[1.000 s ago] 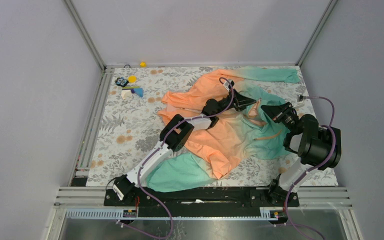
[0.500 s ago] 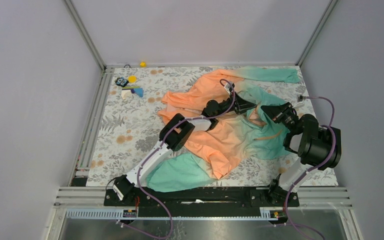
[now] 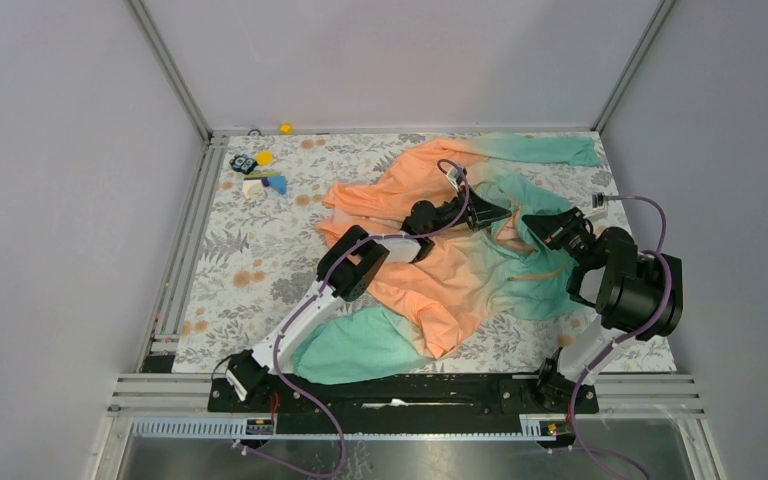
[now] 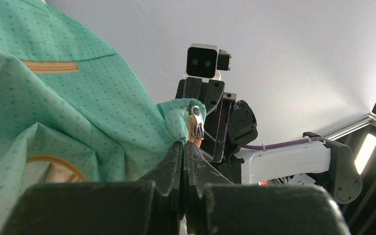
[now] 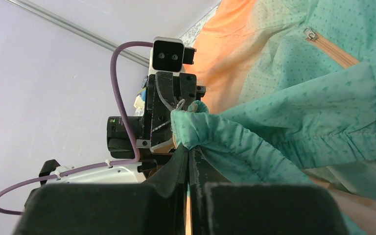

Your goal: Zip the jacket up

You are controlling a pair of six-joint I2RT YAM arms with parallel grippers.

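The jacket (image 3: 430, 270) lies crumpled on the table, orange in the middle and mint-teal at the right and the near sleeve. My left gripper (image 3: 503, 211) and right gripper (image 3: 530, 219) face each other tip to tip over its teal front edge. In the left wrist view the left gripper (image 4: 183, 143) is shut on the teal hem corner beside the orange zipper tape, with the silver zipper slider (image 4: 196, 123) just above the fingertips. In the right wrist view the right gripper (image 5: 188, 148) is shut on a bunched teal hem corner (image 5: 196, 122). A pocket zipper (image 5: 330, 46) shows on the jacket.
Small toys (image 3: 258, 172) lie at the back left of the floral cloth (image 3: 250, 270), and a yellow ball (image 3: 285, 128) sits at the back wall. Metal frame rails (image 3: 175, 270) run along the left and near edges. A teal sleeve (image 3: 550, 148) reaches the back right corner.
My left arm has shifted slightly, its elbow moving a little left and its gripper tip dipping a little. The right arm has hardly moved. Both grippers stay shut on the hem.
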